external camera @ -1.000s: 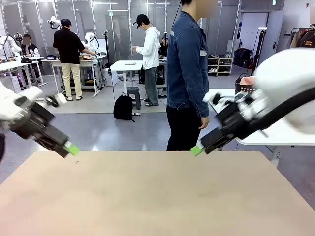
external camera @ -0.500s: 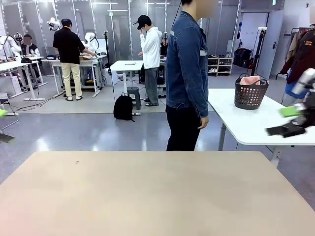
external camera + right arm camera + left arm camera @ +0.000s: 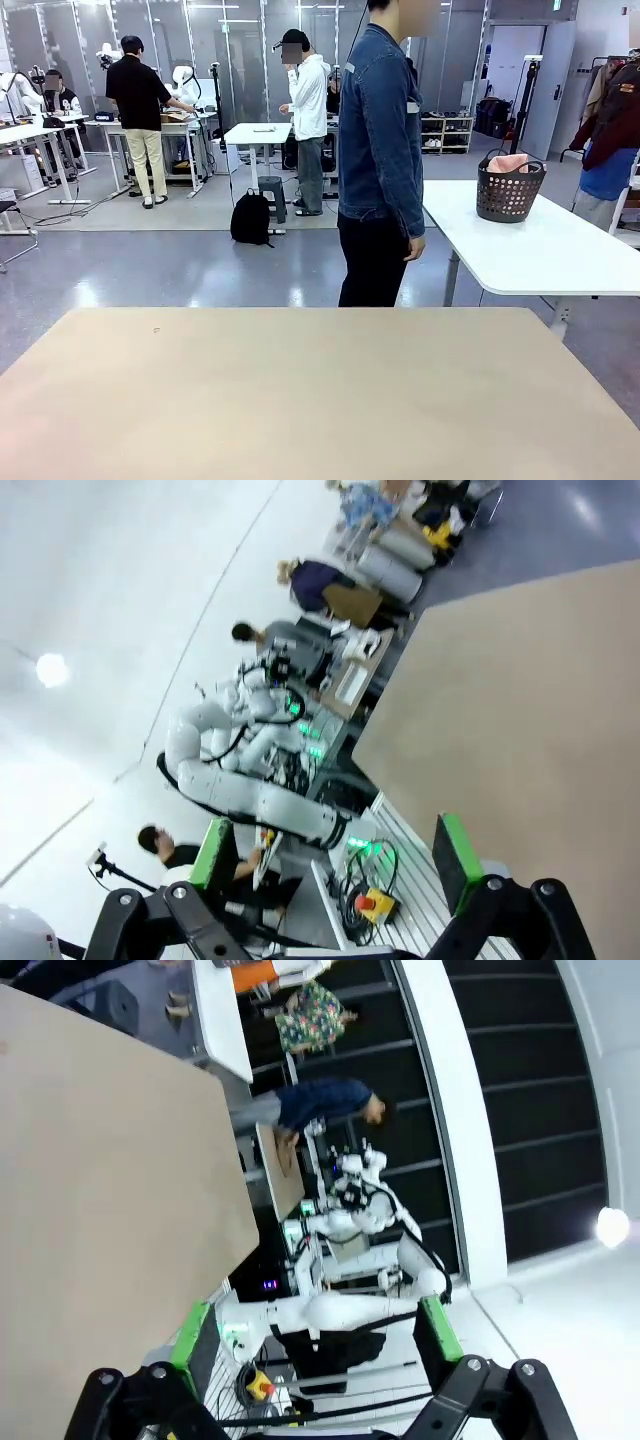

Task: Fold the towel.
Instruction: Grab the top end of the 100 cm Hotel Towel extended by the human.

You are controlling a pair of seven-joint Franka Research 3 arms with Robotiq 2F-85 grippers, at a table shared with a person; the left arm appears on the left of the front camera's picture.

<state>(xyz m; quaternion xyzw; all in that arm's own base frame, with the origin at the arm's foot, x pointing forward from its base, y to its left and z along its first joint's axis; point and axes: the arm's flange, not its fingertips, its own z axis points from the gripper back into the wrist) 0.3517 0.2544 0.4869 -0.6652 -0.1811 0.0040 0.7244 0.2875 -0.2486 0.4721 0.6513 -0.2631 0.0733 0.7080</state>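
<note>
Holds the left jaws spread, left pads [image 3: 190, 1335] wide apart, pinching nothing; likewise the right jaws, right pads [image 3: 455, 860] apart. Points both off past the table [image 3: 300, 400] edge, probably leaving room for the person [image 3: 380, 150]. Shows the towel [image 3: 508, 162] well away from either jaws, bunched in a basket [image 3: 510, 200] on a side table [image 3: 540, 250]: nothing to fold yet.

A wide tan table [image 3: 320, 400] with a flat, matte top spans the foreground, its far edge running straight across the front view. A tiny dark speck [image 3: 155, 329] marks the top near the far left corner. Beyond it, to the right, a white table [image 3: 540, 255] carries a dark basket [image 3: 509, 196] near its far end.
</note>
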